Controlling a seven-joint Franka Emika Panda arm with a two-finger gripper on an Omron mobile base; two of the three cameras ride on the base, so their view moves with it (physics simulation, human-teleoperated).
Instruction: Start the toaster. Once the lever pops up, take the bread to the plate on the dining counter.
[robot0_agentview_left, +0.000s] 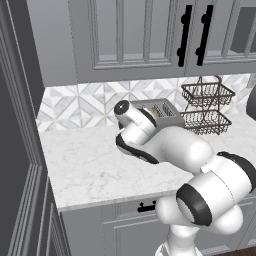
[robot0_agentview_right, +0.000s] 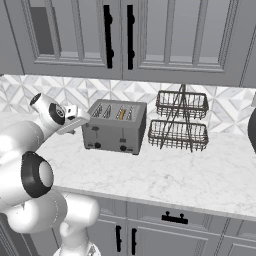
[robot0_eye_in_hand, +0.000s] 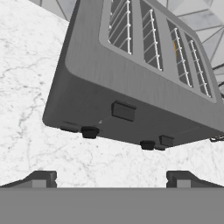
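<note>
The toaster (robot0_agentview_right: 115, 126) stands on the marble worktop (robot0_agentview_right: 190, 175) in the middle of the right base view, against the tiled wall, with a slice of bread (robot0_agentview_right: 121, 114) showing as a tan sliver in one slot. In the hand view we see its front slanting across the upper frame, the nearer lever (robot0_eye_in_hand: 123, 111) just above centre. Our gripper (robot0_eye_in_hand: 111, 178) hangs short of it with the jaws wide apart, holding nothing. We judge that the fingers should wait for the lever on the bread's side, already down, to pop up. To the right of the toaster stands a two-tier wire basket rack (robot0_agentview_right: 180, 121), close but not blocking the front.
</note>
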